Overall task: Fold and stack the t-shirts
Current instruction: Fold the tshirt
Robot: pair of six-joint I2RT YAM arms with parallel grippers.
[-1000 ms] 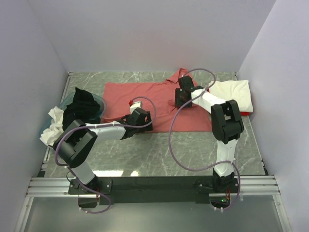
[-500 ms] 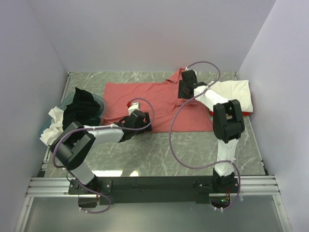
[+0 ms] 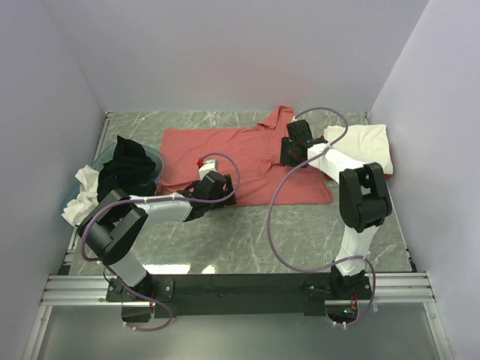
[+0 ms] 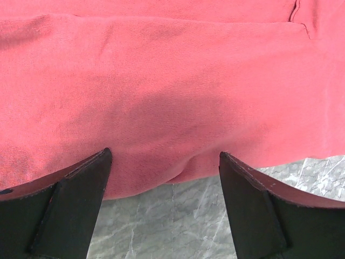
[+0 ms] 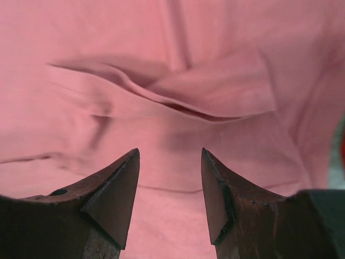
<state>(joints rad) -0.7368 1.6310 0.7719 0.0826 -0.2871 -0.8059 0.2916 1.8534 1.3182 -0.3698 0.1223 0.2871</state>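
Little looks finished: the salmon-pink shirt [image 3: 240, 161] lies spread and unfolded on the counter [image 3: 247, 240]. A cream-white shirt [image 3: 364, 142] sits folded just right of the right gripper [image 3: 294, 154]. A black shirt [image 3: 129, 161] and a white shirt [image 3: 81, 195] are heaped at the basin [image 3: 154, 159], left of the left gripper [image 3: 217, 192]. Both grippers are spread and hold nothing, the left astride the near hem, the right over the collar fold.

Grey-green marble tabletop [image 3: 225, 240] (pale veins) between plain white walls [image 3: 225, 52]

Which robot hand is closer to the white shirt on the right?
Right. The right fingers are over the collar end of the pink shirt, next to the white shirt. The left fingers are farther away, at the pink one's near edge.
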